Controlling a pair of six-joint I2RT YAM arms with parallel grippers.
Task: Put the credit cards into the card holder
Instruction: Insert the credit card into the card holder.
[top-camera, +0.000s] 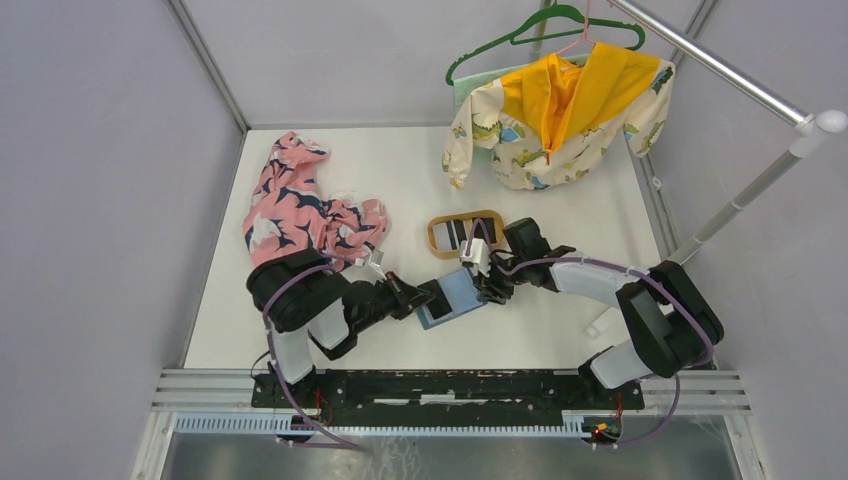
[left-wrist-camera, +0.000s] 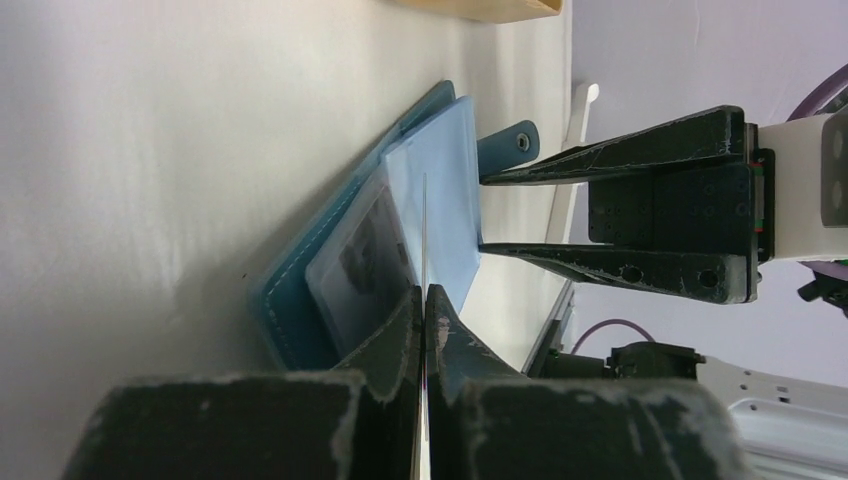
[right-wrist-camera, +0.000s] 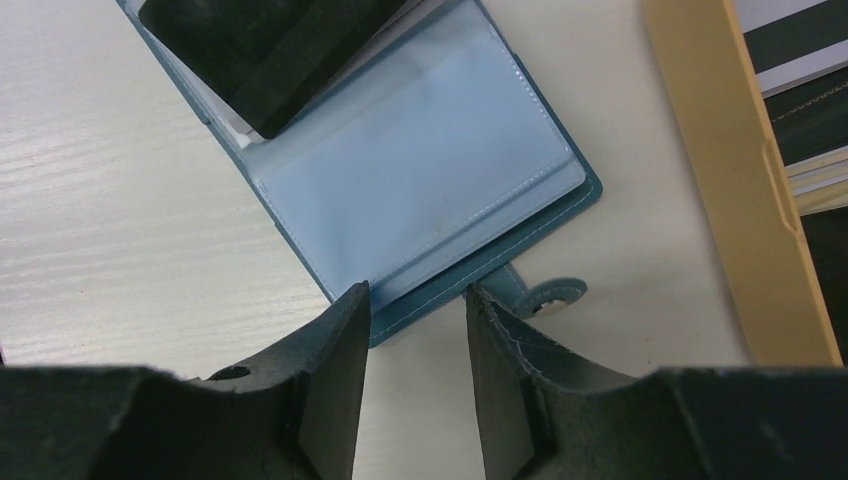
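The right claw (right-wrist-camera: 417, 295) hangs low over the white bench (right-wrist-camera: 120, 250), its two dark fingers apart and closed on nothing. Just ahead of the fingertips lies the card holder (right-wrist-camera: 420, 190), open and flat, with a clear pale-blue pocket facing up and its teal stitched edge reaching into the gap between the tips. Its little snap tab (right-wrist-camera: 545, 297) sits just beside the right-hand finger. Farther ahead and to the left, the left claw holds a black card over the holder's far half. Off to the right runs the tan tray (right-wrist-camera: 740, 200) rim, with dark and pale credit cards (right-wrist-camera: 800, 110) beyond it.
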